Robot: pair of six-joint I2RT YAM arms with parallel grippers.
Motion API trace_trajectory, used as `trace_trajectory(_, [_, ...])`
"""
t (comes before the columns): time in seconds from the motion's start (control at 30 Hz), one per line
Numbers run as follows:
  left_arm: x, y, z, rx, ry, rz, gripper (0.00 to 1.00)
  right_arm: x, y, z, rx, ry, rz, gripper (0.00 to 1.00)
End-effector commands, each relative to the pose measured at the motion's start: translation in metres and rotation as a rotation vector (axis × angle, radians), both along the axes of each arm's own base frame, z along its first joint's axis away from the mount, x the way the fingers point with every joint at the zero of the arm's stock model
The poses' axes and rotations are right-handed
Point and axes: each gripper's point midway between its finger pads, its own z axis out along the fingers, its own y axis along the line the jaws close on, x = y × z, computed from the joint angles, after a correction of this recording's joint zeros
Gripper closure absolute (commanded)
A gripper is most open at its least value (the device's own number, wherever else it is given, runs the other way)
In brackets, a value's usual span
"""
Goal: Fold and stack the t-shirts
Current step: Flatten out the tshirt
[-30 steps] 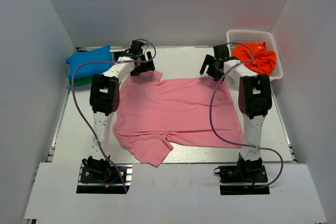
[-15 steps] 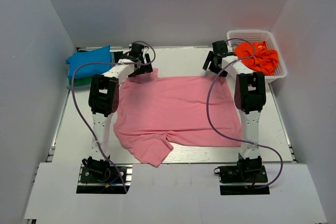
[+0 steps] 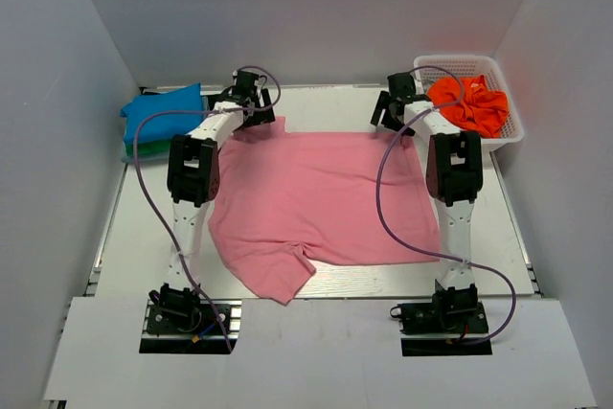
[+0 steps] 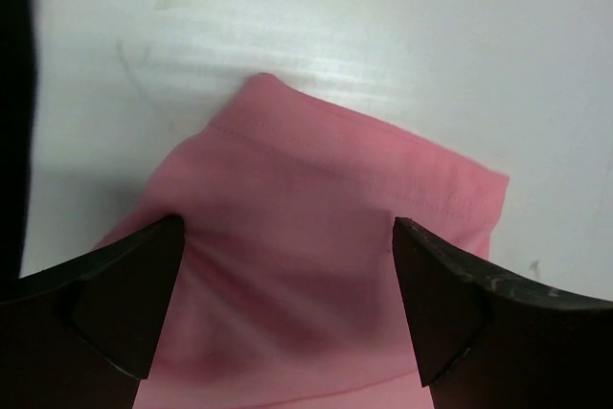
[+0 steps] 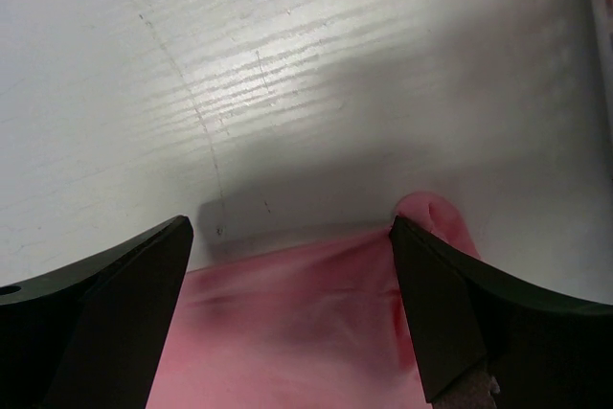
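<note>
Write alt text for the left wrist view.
A hemmed corner of a pink t-shirt lies on a white table. The open left gripper frames it, with dark fingers on either side.

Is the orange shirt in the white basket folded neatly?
No, the orange t-shirt lies crumpled in a heap inside the white basket.

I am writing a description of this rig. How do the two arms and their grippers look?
The left arm and right arm have white links, black joint housings and black bases. A purple cable loops along each. The gripper fingers are black wedges.
</note>
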Motion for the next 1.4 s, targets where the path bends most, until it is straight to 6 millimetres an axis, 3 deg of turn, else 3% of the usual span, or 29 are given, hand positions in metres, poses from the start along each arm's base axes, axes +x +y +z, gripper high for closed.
trace_trajectory(0.0, [-0.001, 0.001, -0.040, 0.003, 0.094, -0.048, 0.00, 0.016, -0.004, -0.010, 0.019, -0.016, 0.022, 0.10])
trace_trajectory(0.17, [0.017, 0.000, -0.053, 0.007, 0.066, -0.088, 0.00, 0.025, 0.006, -0.023, 0.068, -0.019, 0.063, 0.10])
trace_trajectory(0.23, [0.024, -0.001, -0.051, 0.003, 0.041, -0.088, 0.00, 0.037, 0.011, -0.014, 0.081, -0.050, 0.078, 0.10])
trace_trajectory(0.27, [0.027, -0.004, -0.059, -0.004, 0.037, -0.107, 0.00, 0.040, 0.009, -0.019, 0.078, -0.043, 0.071, 0.10])
trace_trajectory(0.4, [0.060, -0.008, -0.046, -0.015, -0.092, -0.148, 0.00, 0.046, 0.013, -0.014, 0.078, -0.062, 0.098, 0.10])
trace_trajectory(0.47, [0.074, -0.014, -0.025, -0.030, -0.163, -0.171, 0.00, 0.049, 0.016, -0.007, 0.079, -0.084, 0.116, 0.10])
trace_trajectory(0.57, [0.087, -0.022, 0.014, -0.053, -0.240, -0.202, 0.00, 0.052, 0.022, 0.021, 0.039, -0.134, 0.156, 0.10])
trace_trajectory(0.6, [0.088, -0.024, 0.030, -0.062, -0.264, -0.209, 0.00, 0.050, 0.025, 0.047, 0.036, -0.171, 0.179, 0.10])
trace_trajectory(0.63, [0.087, -0.026, 0.070, -0.074, -0.316, -0.218, 0.00, 0.048, 0.032, 0.057, 0.032, -0.188, 0.196, 0.10])
trace_trajectory(0.67, [0.083, -0.025, 0.089, -0.075, -0.331, -0.218, 0.00, 0.042, 0.034, 0.057, 0.029, -0.182, 0.205, 0.10])
trace_trajectory(0.7, [0.076, -0.023, 0.098, -0.067, -0.329, -0.225, 0.00, 0.036, 0.039, 0.090, 0.033, -0.232, 0.235, 0.10])
trace_trajectory(0.73, [0.069, -0.019, 0.115, -0.057, -0.337, -0.212, 0.00, 0.031, 0.046, 0.099, 0.027, -0.250, 0.249, 0.10])
trace_trajectory(0.77, [0.060, -0.014, 0.166, -0.054, -0.400, -0.201, 0.00, 0.017, 0.051, 0.082, 0.012, -0.216, 0.268, 0.10])
trace_trajectory(0.8, [0.044, -0.016, 0.167, -0.046, -0.364, -0.203, 0.00, 0.011, 0.050, 0.123, -0.008, -0.285, 0.266, 0.10])
trace_trajectory(0.83, [0.028, -0.016, 0.205, -0.037, -0.398, -0.196, 0.00, -0.004, 0.052, 0.109, -0.017, -0.247, 0.272, 0.10])
trace_trajectory(0.87, [0.017, -0.014, 0.214, -0.035, -0.385, -0.196, 0.00, -0.011, 0.054, 0.126, -0.019, -0.271, 0.278, 0.10])
trace_trajectory(0.93, [-0.019, -0.022, 0.210, -0.092, -0.284, -0.212, 0.00, -0.028, 0.053, 0.164, -0.021, -0.336, 0.265, 0.10])
trace_trajectory(0.97, [-0.040, -0.027, 0.189, -0.113, -0.206, -0.219, 0.00, -0.045, 0.049, 0.134, -0.031, -0.288, 0.262, 0.10])
trace_trajectory(1.0, [-0.062, -0.026, 0.213, -0.164, -0.218, -0.190, 0.00, -0.055, 0.049, 0.153, -0.015, -0.327, 0.246, 0.10])
trace_trajectory(1.03, [-0.080, -0.029, 0.211, -0.186, -0.193, -0.187, 0.00, -0.071, 0.049, 0.157, -0.001, -0.344, 0.252, 0.10])
trace_trajectory(1.07, [-0.108, -0.025, 0.171, -0.196, -0.095, -0.176, 0.00, -0.084, 0.049, 0.145, 0.014, -0.323, 0.254, 0.10])
trace_trajectory(1.1, [-0.128, -0.033, 0.167, -0.251, -0.079, -0.172, 0.00, -0.105, 0.046, 0.164, 0.049, -0.361, 0.239, 0.10])
trace_trajectory(1.13, [-0.147, -0.040, 0.199, -0.304, -0.170, -0.203, 0.00, -0.116, 0.049, 0.164, 0.076, -0.363, 0.227, 0.10])
trace_trajectory(1.17, [-0.180, -0.038, 0.155, -0.326, -0.076, -0.207, 0.00, -0.124, 0.049, 0.167, 0.100, -0.379, 0.224, 0.10])
trace_trajectory(1.2, [-0.202, -0.050, 0.152, -0.382, -0.060, -0.257, 0.00, -0.153, 0.042, 0.141, 0.106, -0.337, 0.215, 0.10])
trace_trajectory(1.23, [-0.222, -0.058, 0.149, -0.422, -0.043, -0.275, 0.00, -0.166, 0.039, 0.157, 0.144, -0.380, 0.185, 0.10])
trace_trajectory(1.27, [-0.251, -0.057, 0.142, -0.453, -0.027, -0.271, 0.00, -0.176, 0.037, 0.152, 0.171, -0.374, 0.160, 0.10])
trace_trajectory(1.3, [-0.265, -0.060, 0.141, -0.482, -0.014, -0.267, 0.00, -0.204, 0.027, 0.125, 0.172, -0.324, 0.141, 0.10])
trace_trajectory(1.37, [-0.307, -0.061, 0.122, -0.503, 0.096, -0.256, 0.00, -0.220, 0.015, 0.145, 0.214, -0.404, 0.068, 0.10])
